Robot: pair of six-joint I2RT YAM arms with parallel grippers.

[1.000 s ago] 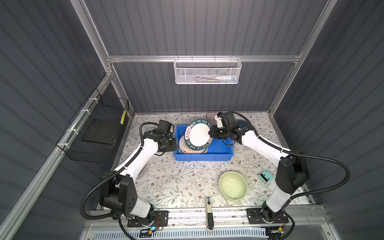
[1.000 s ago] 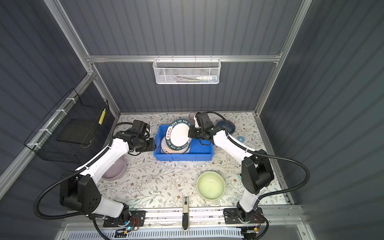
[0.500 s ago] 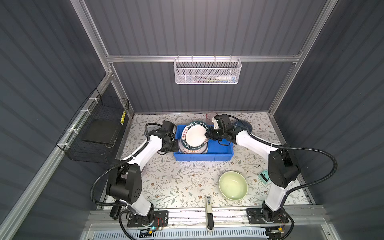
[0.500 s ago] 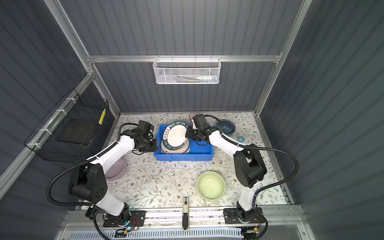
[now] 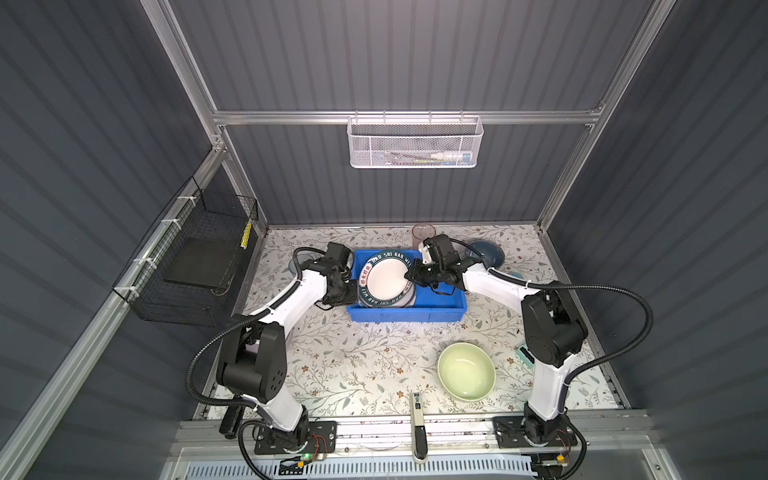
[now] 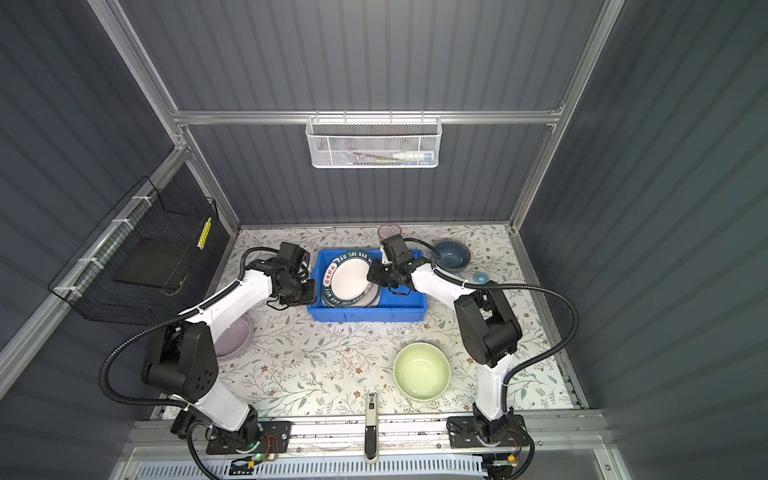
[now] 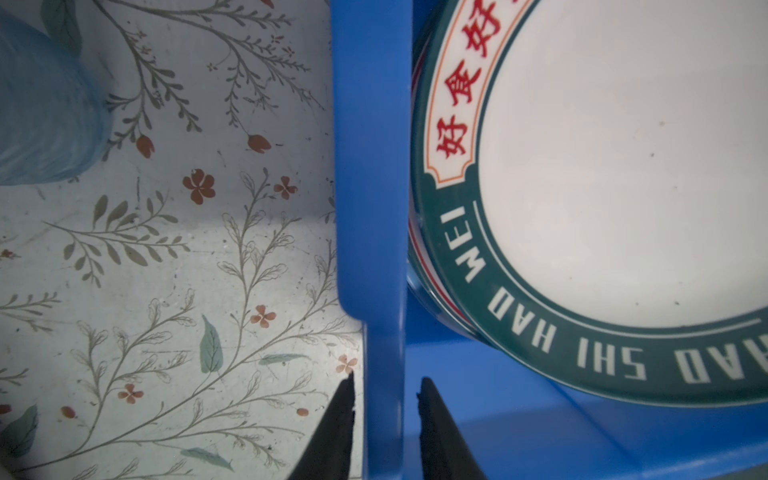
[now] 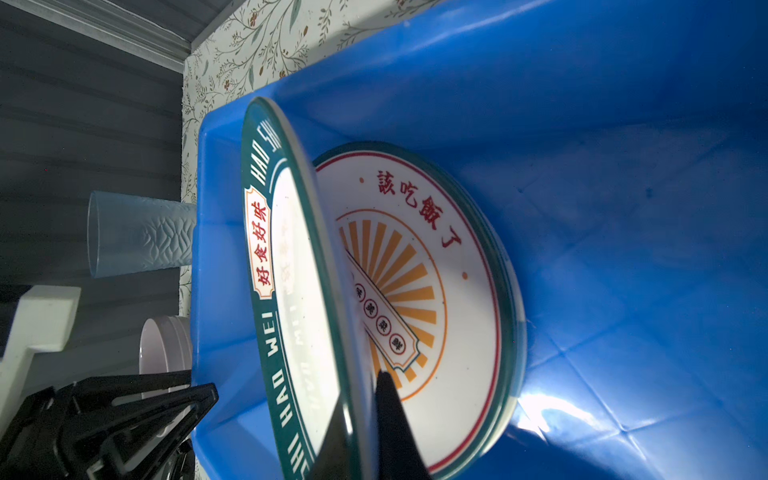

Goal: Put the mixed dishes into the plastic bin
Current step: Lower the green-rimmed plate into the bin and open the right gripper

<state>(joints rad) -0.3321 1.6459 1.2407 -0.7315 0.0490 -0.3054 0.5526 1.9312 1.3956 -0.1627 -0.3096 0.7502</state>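
The plastic bin (image 5: 407,313) (image 6: 365,313) stands at the back middle of the table. My right gripper (image 5: 411,276) (image 8: 362,388) is shut on the rim of a green lettered plate (image 5: 388,280) (image 8: 291,249), which hangs tilted inside the bin over a sunburst plate (image 8: 436,257) lying flat. My left gripper (image 5: 351,291) (image 7: 386,384) straddles the bin's left wall (image 7: 374,166), jaws narrowly open, a thin gap on each side. On the table stand a pale green bowl (image 5: 466,371), a lilac bowl (image 6: 232,336), a grey-blue bowl (image 6: 452,254), a pink tumbler (image 5: 423,230) and a blue tumbler (image 8: 137,232).
A white mesh basket (image 5: 415,143) hangs on the back wall and a black wire basket (image 5: 199,266) on the left wall. A teal block (image 5: 525,357) and a small teal roll (image 6: 481,277) lie at the right. A tool (image 5: 417,428) rests on the front rail.
The right gripper has brought the lettered plate lower and flatter into the bin. The left gripper has moved to the bin's left wall and its jaws have narrowed.
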